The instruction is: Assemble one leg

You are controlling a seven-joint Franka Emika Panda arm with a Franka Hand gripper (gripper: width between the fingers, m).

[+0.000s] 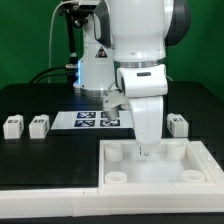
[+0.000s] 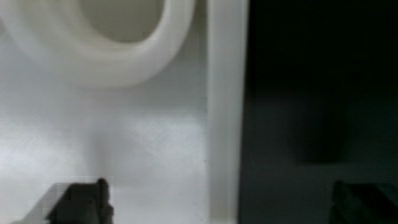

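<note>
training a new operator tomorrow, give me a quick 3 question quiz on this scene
1. How many loose legs show on the black table in the exterior view?
2. True or false: the gripper is shut on a leg.
3. The gripper is nearest to: A) the two legs on the exterior view's left, B) the white tray, C) the table's front edge.

Key: 1) three, two on the exterior view's left and one on its right. 2) false, the jaws stand open with only the white tray's back wall between them. 3) B.
</note>
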